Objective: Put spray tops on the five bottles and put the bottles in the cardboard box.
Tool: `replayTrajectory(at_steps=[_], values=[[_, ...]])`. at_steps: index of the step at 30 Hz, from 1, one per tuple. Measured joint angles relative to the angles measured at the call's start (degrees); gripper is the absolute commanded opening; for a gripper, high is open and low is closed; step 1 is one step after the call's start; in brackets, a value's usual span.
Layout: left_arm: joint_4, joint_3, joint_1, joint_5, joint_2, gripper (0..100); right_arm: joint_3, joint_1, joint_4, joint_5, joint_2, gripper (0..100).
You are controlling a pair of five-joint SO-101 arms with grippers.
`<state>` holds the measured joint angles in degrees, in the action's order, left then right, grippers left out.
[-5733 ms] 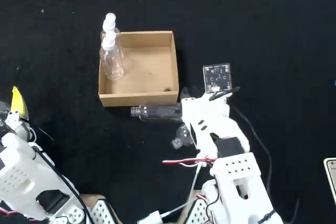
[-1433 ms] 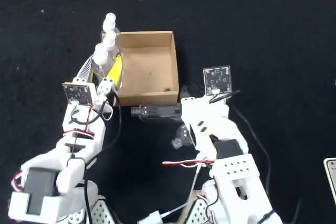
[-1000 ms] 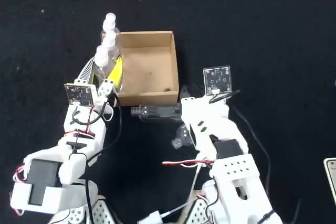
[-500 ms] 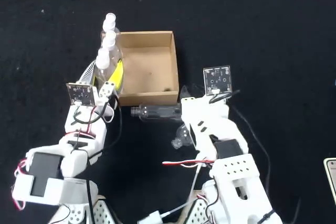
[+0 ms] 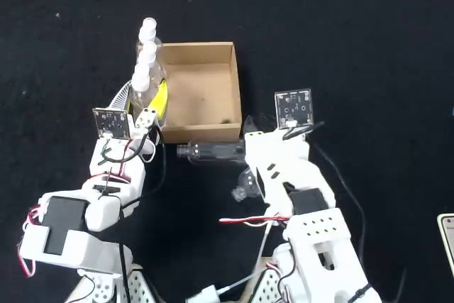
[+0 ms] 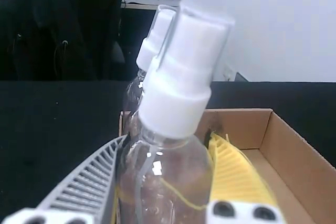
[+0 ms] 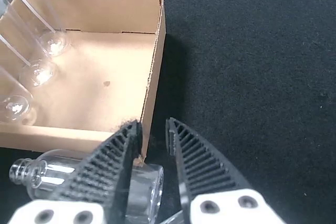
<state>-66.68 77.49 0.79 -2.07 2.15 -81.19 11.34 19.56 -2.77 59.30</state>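
Note:
The cardboard box (image 5: 213, 133) sits at mid-table. Two clear bottles with white spray tops (image 5: 147, 40) stand in it against its left wall. My left gripper (image 5: 145, 90) is shut on a third spray-topped bottle (image 5: 141, 76) right in front of them, at the same wall. In the left wrist view that bottle (image 6: 173, 129) stands between the grey and yellow fingers (image 6: 236, 182). A capless bottle (image 5: 209, 151) lies on the table before the box's front wall. My right gripper (image 7: 153, 124) hangs over its base end (image 7: 149, 182), its fingers a narrow gap apart, not gripping it.
A small clear piece (image 5: 245, 186) lies beside the right arm. A white spray top with its tube (image 5: 209, 292) rests at the table's near edge. The black cloth to the right of the box (image 7: 152, 72) is open room.
The left arm came up from the near-left corner with a spray-topped bottle and brought it to the box's left wall, edging toward the box in the last second. The right arm stayed still.

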Motion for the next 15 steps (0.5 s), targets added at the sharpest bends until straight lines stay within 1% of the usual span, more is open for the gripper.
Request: replayTrajectory(at_steps=[3,5,9,15], values=[[0.00,0.00,0.00,0.00,0.00,20,0.00,0.00,0.00,0.00,0.00,5.6],[0.00,0.00,0.00,0.00,0.00,24,0.00,0.00,0.00,0.00,0.00,5.6],[0.00,0.00,0.00,-2.46,0.00,25,0.00,0.00,0.00,0.00,0.00,5.6],[0.00,0.00,0.00,-2.99,0.00,25,0.00,0.00,0.00,0.00,0.00,5.6]])
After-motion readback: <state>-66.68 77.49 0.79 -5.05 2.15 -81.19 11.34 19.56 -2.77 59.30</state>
